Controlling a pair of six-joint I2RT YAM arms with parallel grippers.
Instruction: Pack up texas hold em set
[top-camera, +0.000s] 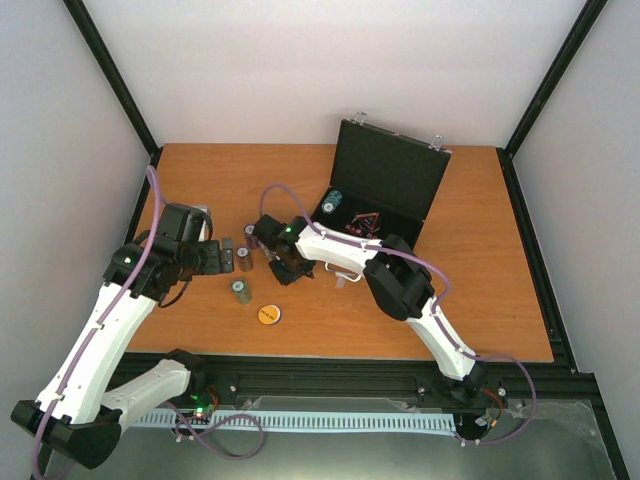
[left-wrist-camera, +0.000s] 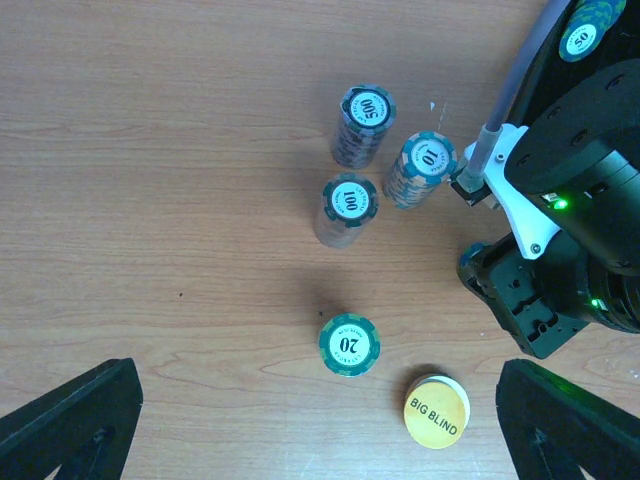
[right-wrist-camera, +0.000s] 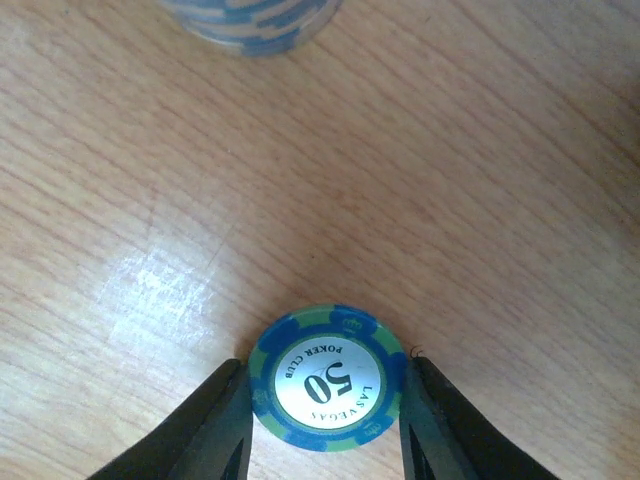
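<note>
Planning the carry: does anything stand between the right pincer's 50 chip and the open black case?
Nothing visible does. The blue-and-green 50 poker chip sits in the right pincer; bare wooden table leads to the open black case. The blue-and-tan 10 chip stack stands opposite.

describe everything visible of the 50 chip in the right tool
The 50 chip is round, with blue and green edge blocks and a silvery centre printed 50, POKER CLUB and LAS VEGAS. It lies face up on the wooden table, and the right tool has a black finger against each side. Whether chips sit beneath it cannot be told.
</note>
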